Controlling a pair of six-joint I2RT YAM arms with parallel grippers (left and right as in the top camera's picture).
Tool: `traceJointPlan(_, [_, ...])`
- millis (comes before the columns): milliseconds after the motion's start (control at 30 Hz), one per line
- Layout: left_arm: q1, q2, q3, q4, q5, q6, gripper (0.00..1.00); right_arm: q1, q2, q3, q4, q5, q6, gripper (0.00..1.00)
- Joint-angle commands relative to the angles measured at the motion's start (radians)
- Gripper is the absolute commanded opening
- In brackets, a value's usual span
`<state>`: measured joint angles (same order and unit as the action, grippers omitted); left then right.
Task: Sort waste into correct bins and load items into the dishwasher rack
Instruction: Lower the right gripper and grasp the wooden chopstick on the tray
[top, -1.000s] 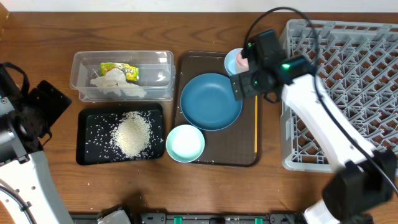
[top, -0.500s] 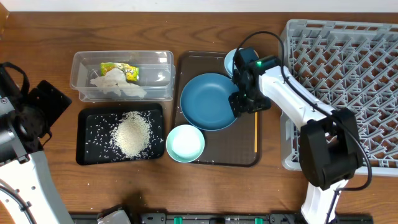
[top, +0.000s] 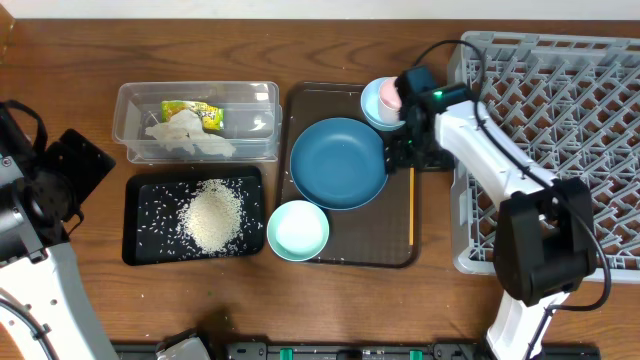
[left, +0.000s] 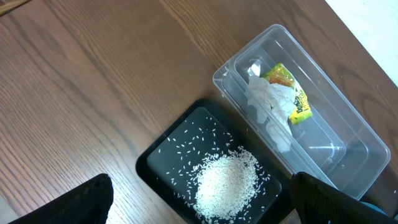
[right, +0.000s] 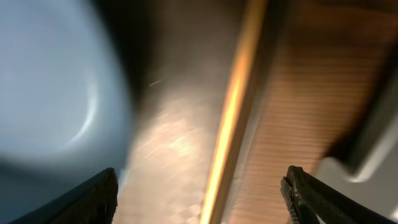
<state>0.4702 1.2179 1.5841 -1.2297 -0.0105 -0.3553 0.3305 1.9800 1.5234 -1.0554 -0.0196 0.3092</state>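
Dark blue and shallow, the large round dish (top: 338, 163) lies flat on the brown serving tray (top: 390, 240), mouth up; being round, it has no long axis. The right gripper (top: 398, 155) hangs at its right rim, fingers spread wide and empty. A good lift likely needs one finger under the rim and one inside, pinching squarely. The left gripper (left: 199, 205), also spread wide, holds nothing.

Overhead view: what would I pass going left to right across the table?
Clear tub → dark blue dish → thin yellow stick → grey dishwasher rack.
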Motion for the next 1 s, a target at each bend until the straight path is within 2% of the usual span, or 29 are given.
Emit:
traceJointPlan(0, [0.005, 0.003, 0.006, -0.001, -0.009, 0.003, 0.93, -0.048, -0.024, 0.013, 0.012, 0.026, 0.042, 0.76])
traceJointPlan(100, [0.005, 0.003, 0.006, -0.001, -0.009, 0.003, 0.93, -0.068, -0.024, 0.013, 0.027, 0.007, 0.036, 0.65])
traceJointPlan(333, [0.005, 0.003, 0.006, -0.001, -0.009, 0.003, 0.93, -0.039, -0.015, 0.011, 0.075, -0.043, -0.005, 0.61])
traceJointPlan(533, [0.005, 0.003, 0.006, -0.001, -0.009, 0.003, 0.93, 0.002, 0.042, 0.009, 0.101, 0.013, 0.072, 0.59])
traceJointPlan(700, [0.005, 0.003, 0.006, -0.001, -0.009, 0.003, 0.93, 0.011, 0.106, 0.009, 0.129, 0.001, 0.072, 0.53])
traceJointPlan(967, [0.005, 0.003, 0.006, -0.001, -0.009, 0.003, 0.93, 0.009, 0.143, 0.009, 0.138, 0.007, 0.072, 0.53])
